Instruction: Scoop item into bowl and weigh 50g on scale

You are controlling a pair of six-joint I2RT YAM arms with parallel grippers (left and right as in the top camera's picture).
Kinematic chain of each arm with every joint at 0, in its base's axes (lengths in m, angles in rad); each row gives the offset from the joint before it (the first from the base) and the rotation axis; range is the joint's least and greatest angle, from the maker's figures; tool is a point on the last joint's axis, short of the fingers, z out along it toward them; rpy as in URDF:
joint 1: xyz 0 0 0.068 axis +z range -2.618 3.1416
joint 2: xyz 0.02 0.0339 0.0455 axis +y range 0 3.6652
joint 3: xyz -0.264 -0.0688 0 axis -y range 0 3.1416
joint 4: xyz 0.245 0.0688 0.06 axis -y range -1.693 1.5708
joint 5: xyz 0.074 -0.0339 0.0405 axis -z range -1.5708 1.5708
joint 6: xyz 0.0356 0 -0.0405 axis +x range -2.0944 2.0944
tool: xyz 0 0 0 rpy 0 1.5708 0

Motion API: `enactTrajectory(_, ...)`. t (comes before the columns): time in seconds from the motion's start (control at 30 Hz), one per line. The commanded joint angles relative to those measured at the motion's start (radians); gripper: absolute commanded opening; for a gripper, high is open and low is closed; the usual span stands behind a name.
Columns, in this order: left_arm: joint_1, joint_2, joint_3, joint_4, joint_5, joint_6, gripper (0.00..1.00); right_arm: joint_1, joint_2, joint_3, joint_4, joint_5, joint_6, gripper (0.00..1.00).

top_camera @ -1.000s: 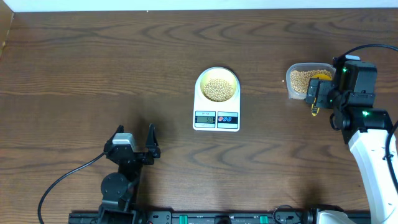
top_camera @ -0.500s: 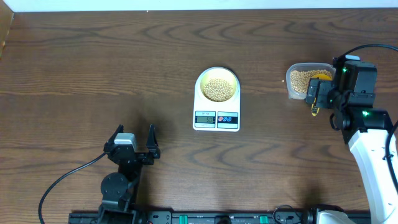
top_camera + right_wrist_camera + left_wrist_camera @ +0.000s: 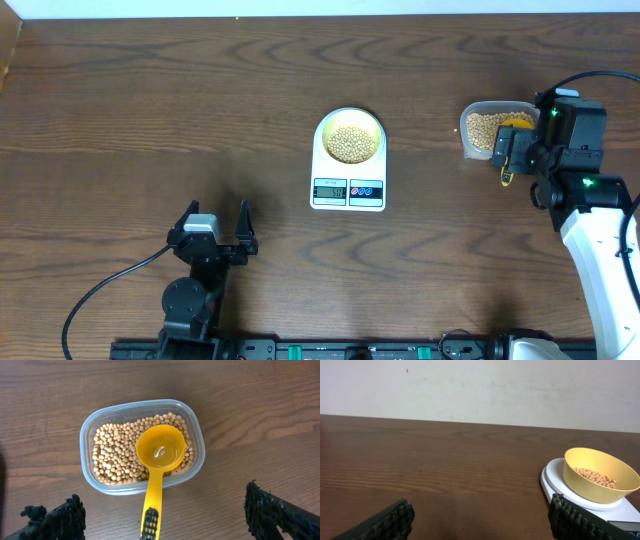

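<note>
The white scale (image 3: 348, 192) sits mid-table with the pale-yellow bowl (image 3: 324, 130) on it, and beans (image 3: 350, 143) lie in the bowl. From the left wrist, bowl (image 3: 582, 472), beans (image 3: 594, 476) and scale (image 3: 551, 482) show at the right. My left gripper (image 3: 214, 218) (image 3: 480, 520) stands open and empty on the near left. My right gripper (image 3: 512, 152) (image 3: 165, 515) is open over the near side of a clear tub (image 3: 84, 447). The tub holds beans (image 3: 112, 455) and an empty yellow scoop (image 3: 162, 452). The scoop's handle lies untouched between the fingers.
The clear tub (image 3: 466, 128) stands at the table's right, under the right arm. A pale wall rises behind the table's far edge (image 3: 470, 422). Bare wood lies between the left gripper and the scale.
</note>
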State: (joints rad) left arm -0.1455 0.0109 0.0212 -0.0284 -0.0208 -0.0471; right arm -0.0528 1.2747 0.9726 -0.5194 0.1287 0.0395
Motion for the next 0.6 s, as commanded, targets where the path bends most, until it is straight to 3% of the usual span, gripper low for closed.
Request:
enactTrajectory(0.0, 0.005, -0.010, -0.017, -0.045, -0.002, 0.017, 0.88, 0.008, -0.012, 0.002, 0.000, 0.011, -0.014, 0.99)
enactTrajectory(0.57, 0.005, -0.010, -0.017, -0.044, -0.002, 0.017, 0.88, 0.008, -0.012, 0.002, -0.001, 0.011, -0.014, 0.99)
